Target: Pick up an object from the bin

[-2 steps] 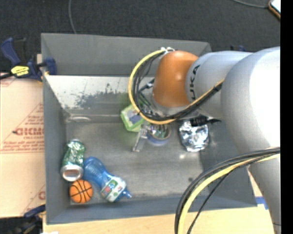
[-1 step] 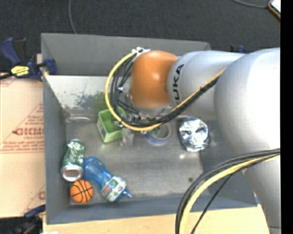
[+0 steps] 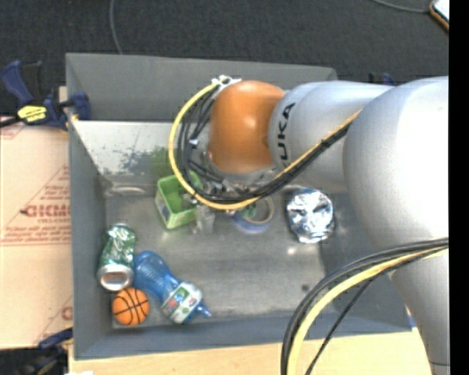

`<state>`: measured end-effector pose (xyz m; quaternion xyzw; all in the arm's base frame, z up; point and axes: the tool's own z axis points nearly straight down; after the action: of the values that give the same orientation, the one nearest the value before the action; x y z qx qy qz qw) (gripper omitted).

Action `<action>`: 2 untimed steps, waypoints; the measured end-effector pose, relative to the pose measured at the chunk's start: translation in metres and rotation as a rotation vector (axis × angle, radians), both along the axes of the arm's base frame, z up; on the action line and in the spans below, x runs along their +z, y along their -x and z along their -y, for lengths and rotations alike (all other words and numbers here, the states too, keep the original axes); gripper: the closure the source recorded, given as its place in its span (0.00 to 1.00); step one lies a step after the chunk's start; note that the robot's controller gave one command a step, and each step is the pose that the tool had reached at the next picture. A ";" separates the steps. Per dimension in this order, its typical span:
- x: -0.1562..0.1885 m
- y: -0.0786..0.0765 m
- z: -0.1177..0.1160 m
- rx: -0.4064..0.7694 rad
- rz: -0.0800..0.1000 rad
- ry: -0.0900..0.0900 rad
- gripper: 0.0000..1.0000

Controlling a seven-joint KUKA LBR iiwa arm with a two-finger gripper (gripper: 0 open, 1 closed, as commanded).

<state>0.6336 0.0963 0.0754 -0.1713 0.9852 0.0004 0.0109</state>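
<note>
Grey metal bin point(image 3: 88, 233) holds a green box point(image 3: 170, 201), foil ball point(image 3: 310, 216), crushed can point(image 3: 117, 255), blue bottle point(image 3: 160, 281) and toy basketball point(image 3: 130, 306); the jaws' grip cannot be told.

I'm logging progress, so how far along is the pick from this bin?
Done: the gripper is down in the bin, beside the green box. In hand: nothing I can confirm; the arm hides any grasp. Left: gripping and lifting one thing out. The crushed can, blue bottle and orange ball lie apart from it.
</note>
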 end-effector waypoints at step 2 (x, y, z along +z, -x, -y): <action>0.040 0.001 0.001 -0.002 -0.001 0.001 1.00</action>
<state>0.6331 0.0954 0.1156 -0.1702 0.9854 0.0001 0.0102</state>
